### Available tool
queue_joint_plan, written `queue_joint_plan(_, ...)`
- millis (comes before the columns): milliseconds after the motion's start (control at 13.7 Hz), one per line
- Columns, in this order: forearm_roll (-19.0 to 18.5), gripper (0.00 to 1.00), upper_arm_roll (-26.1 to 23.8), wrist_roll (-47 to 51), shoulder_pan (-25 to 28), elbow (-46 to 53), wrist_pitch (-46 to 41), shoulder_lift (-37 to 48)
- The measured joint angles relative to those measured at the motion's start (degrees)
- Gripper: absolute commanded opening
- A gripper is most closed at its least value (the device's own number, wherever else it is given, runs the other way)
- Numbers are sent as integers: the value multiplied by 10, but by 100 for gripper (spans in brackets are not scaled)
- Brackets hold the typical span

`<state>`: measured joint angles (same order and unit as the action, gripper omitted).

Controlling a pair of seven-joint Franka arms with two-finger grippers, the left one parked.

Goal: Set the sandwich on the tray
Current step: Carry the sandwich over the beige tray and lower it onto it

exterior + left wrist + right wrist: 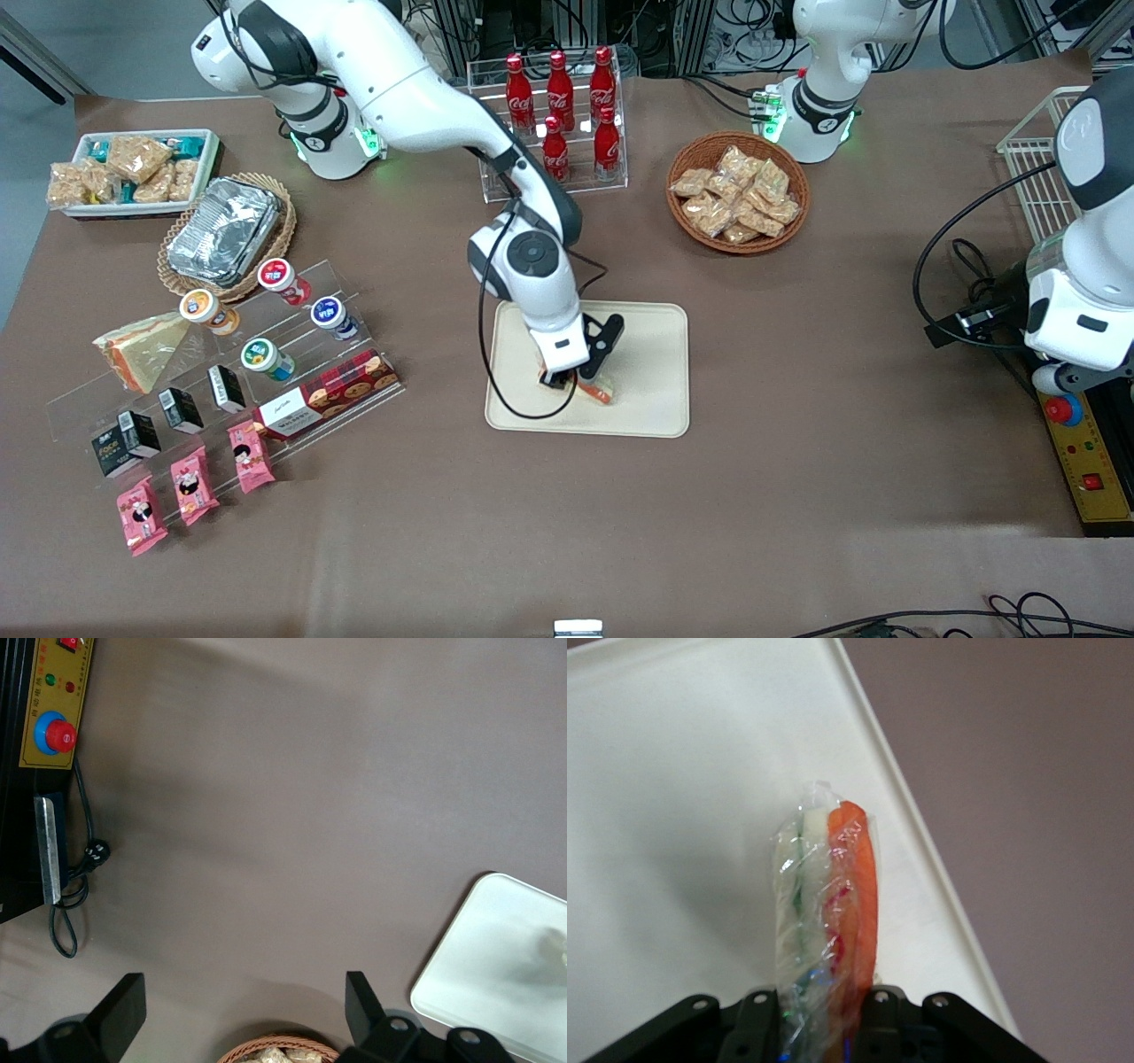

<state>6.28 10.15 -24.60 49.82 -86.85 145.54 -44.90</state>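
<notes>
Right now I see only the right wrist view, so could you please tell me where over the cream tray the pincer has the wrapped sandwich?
Observer: The pincer grips the clear-wrapped triangular sandwich about midway along the large cream-beige rectangular tray, slightly nearer the front camera than the tray's centre.
Operator: Thank you. Is the second sandwich anywhere close?
Observer: No. The pale-yellow-faced wedge sandwich lies toward the working arm's end of the table, at the clear acrylic stepped shelf.

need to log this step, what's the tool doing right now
Right arm's tool: shut on the clear-wrapped wedge sandwich, over the cream-beige rectangular tray.
</notes>
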Motion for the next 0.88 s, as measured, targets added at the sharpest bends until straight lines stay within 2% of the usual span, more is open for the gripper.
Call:
queue_joint_plan(292, 0, 8, -9, -44, -7, 33, 24, -28)
queue_joint_plan(438, 0, 12, -22, -45, -6, 40, 61, -46)
queue_joint_plan(511, 0, 28, -26, -46, -5, 42, 79, -55)
queue_joint_plan(584, 0, 40, -27, -46, -3, 43, 92, -62)
queue_joint_plan(730, 0, 100, -28, -46, -3, 46, 97, -64)
queue_joint_plan(876, 6, 100, -28, -46, -4, 47, 98, -64)
